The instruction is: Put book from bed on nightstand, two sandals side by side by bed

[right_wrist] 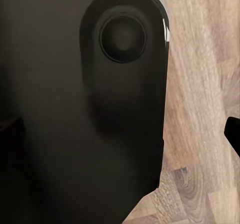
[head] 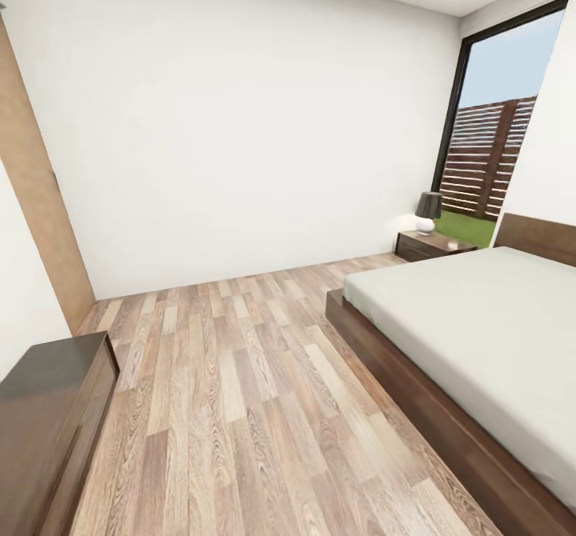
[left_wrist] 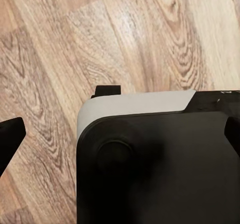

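Bed (head: 480, 336) beside nightstand (head: 430, 245); mattress apparently bare.

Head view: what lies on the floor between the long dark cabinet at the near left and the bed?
Nothing: between the cabinet and the bed, the head view shows bare wood-plank floor.

I see white walls (head: 232, 120) and a light wood-plank floor (head: 240, 408). A tall black-framed window (head: 488, 136) shows a slatted fence (head: 492, 156) and grass. A long dark cabinet (head: 48, 424) stands near me.
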Tool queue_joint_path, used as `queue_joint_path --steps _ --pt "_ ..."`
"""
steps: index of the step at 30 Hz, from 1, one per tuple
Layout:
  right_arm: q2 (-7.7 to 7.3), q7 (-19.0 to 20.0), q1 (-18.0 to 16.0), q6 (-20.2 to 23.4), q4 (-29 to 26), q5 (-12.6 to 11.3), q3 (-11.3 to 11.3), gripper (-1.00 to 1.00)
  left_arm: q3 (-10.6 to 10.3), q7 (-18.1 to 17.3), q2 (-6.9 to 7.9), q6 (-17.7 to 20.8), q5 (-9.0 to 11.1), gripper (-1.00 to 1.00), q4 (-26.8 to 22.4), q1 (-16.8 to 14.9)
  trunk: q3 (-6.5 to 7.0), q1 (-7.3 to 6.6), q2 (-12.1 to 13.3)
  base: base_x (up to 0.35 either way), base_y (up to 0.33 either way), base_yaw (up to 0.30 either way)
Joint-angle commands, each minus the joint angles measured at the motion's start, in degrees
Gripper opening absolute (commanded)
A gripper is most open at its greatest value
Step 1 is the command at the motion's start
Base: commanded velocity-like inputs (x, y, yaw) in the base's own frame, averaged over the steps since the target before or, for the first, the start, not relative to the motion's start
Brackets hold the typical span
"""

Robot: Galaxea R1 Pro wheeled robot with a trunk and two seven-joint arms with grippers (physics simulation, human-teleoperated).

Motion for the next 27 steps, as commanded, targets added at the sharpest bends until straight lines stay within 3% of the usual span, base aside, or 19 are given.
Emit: queue_joint_path --steps 1,21,27 --pt "0.01 -0.01 -0.02 0.01 -0.01 -0.01 -0.02 1.00 -0.01 -0.01 0.01 -0.13 -0.02 1.00 -0.03 -0.01 -0.05 0.00 -0.03 0.000 0.000 0.008" --pt "0.01 -0.08 -0.02 -0.07 -1.09 0.16 0.06 1.00 0.07 -0.01 -0.12 -0.14 -0.02 1.00 -1.45 -0.01 -0.05 0.00 -0.03 0.000 0.000 0.001" --pt "-0.08 -0.18 -0.02 -0.05 -7.97 0.26 0.07 1.00 0.07 -0.01 -0.16 0.03 0.00 1.00 -5.28 -0.04 -0.05 0.00 -0.03 0.000 0.000 0.000"
